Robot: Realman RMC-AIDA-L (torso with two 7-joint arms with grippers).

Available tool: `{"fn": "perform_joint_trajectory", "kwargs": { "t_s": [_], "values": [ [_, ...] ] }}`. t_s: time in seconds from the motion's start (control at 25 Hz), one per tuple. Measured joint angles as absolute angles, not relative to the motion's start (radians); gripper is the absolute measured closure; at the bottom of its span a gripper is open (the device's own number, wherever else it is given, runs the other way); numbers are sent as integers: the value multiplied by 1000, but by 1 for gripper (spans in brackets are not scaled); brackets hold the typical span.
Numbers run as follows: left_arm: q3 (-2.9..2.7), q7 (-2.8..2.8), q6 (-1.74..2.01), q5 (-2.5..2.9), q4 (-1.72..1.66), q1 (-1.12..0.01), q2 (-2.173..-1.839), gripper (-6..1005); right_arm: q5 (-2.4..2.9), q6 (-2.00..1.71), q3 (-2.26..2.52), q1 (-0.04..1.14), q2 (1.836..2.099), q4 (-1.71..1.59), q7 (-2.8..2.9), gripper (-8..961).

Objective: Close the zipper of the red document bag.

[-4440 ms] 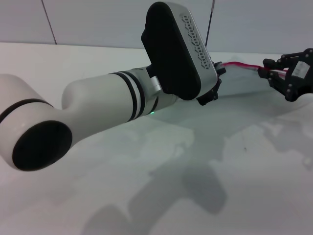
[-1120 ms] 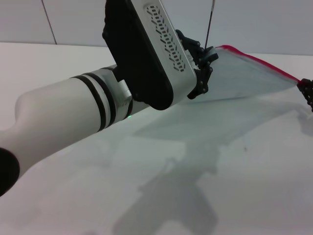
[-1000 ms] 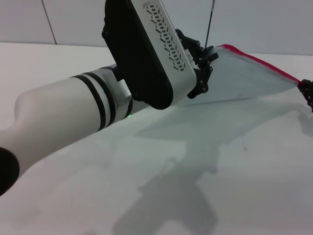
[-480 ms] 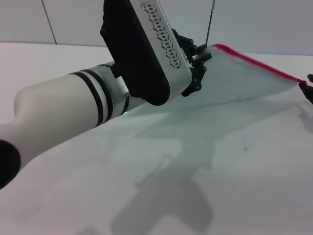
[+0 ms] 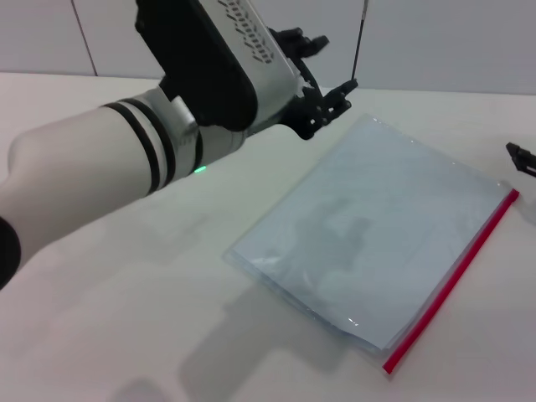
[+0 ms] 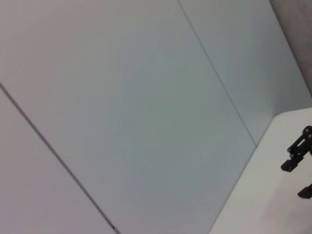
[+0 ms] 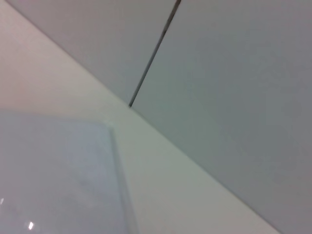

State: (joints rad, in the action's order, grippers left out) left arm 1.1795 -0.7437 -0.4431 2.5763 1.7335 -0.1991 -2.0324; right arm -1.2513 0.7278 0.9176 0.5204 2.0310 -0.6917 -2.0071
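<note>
The red document bag, a translucent pale blue pouch, lies flat on the white table. Its zipper is a thin red strip along the edge nearest the right side, and I cannot make out a slider. My left gripper hangs open and empty above the table, just beyond the bag's far corner. Only a black tip of my right gripper shows at the right edge, close to the far end of the zipper. The right wrist view shows one corner of the bag on the table.
A grey panelled wall stands behind the table, with a dark vertical seam. My left forearm crosses the left half of the head view above the table.
The bag was held up off the table by its red edge; now it lies flat, released. The left gripper has opened and lifted away to the left.
</note>
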Motion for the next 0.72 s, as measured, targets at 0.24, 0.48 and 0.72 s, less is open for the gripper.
{"fn": "perform_joint_trajectory", "kwargs": {
  "t_s": [0.24,0.48,0.72],
  "values": [
    [1210,-743,-342,2515,1653,-203,-2034,379,-1544,790,913,469,2031,-700,-2051,335],
    [1252,-750,-142,2339,1530,-201,-2029,248,-1913,959,920,430,2040,-603,-2233,337],
    [1216,-741,159,2262,1383,-186,-2028,122,-2225,1072,915,442,2042,-342,-2538,338]
  ]
}}
